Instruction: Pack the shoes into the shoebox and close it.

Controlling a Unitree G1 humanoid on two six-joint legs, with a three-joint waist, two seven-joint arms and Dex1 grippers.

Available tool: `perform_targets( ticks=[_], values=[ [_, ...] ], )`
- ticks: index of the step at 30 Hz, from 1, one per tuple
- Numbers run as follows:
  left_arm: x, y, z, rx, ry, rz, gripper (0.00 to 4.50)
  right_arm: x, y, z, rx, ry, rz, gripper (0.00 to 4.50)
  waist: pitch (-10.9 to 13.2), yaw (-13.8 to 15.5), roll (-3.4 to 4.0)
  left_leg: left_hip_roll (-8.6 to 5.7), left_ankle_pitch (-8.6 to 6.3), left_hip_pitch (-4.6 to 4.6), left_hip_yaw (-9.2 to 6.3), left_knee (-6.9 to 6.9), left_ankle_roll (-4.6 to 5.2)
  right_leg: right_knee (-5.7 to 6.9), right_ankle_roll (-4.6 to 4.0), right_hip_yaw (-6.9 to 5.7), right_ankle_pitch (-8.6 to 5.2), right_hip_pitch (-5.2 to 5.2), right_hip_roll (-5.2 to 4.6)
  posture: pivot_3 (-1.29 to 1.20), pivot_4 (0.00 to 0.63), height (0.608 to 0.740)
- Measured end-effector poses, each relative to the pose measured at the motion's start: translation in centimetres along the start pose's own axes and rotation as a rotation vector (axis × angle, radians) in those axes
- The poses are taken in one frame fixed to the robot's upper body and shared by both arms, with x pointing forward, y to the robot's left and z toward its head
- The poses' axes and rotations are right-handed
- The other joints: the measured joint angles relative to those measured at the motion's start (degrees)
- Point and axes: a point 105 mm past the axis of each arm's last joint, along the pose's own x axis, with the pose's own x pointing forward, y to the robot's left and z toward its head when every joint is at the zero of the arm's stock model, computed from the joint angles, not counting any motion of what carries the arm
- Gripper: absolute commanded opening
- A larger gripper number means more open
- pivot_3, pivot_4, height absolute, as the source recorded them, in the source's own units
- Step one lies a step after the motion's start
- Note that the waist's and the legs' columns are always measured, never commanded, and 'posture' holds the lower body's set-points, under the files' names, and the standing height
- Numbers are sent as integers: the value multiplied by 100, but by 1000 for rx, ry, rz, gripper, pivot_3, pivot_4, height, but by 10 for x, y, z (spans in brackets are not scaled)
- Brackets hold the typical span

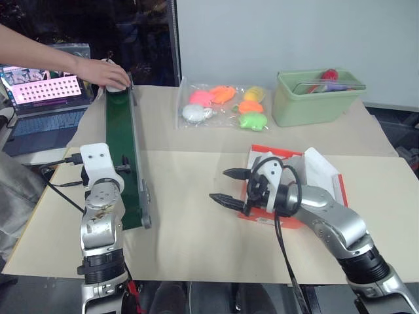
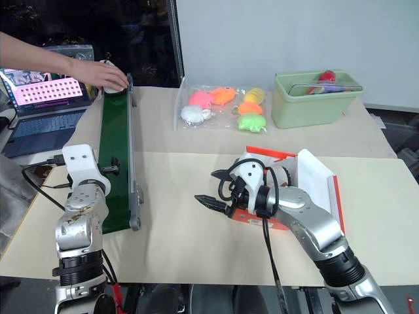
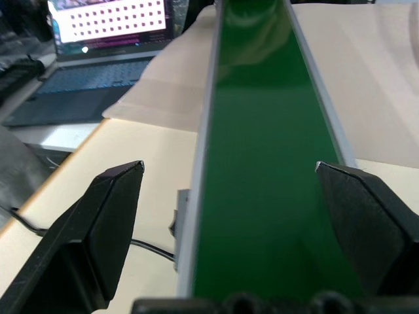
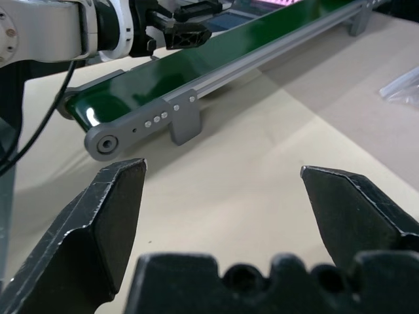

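The orange-red shoebox (image 1: 291,190) sits open on the worktop (image 1: 196,229) behind the right hand (image 1: 229,186), whose fingers are spread wide and hold nothing. The left hand (image 3: 229,196), equally wide and empty, faces along the green conveyor belt (image 1: 123,157), at whose far end a person's hand (image 1: 105,72) rests on a white shoe (image 1: 118,85). I judge the step to be waiting for that shoe; next, the left hand must close on it as it arrives.

A beige-covered table (image 1: 196,242) stands before a pale wall (image 1: 294,33), with dark glass (image 1: 85,19) beside it.
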Motion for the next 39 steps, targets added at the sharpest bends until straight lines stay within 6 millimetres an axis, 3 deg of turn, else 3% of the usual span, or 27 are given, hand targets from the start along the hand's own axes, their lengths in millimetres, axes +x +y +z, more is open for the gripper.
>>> perform_targets(
  ticks=[27,35,39],
  values=[
    [6,-16,1,-32,43,-51,4500,2,-3,-7,-51,17,-58,4481,0,-3,0,-1,1,1,0,0,-1,3,0,-1,0,0,0,0,150,729],
    [11,-22,26,-54,86,-67,4500,2,-4,-6,-30,17,-67,4481,0,-3,0,-2,2,0,-2,-1,-3,3,1,-2,-1,0,0,0,150,729],
    [12,-21,23,-41,137,-64,4500,2,-3,-2,-29,2,-69,4481,0,-24,0,-1,2,0,-3,-1,-3,4,1,-2,0,-1,1,0,150,729]
  ],
)
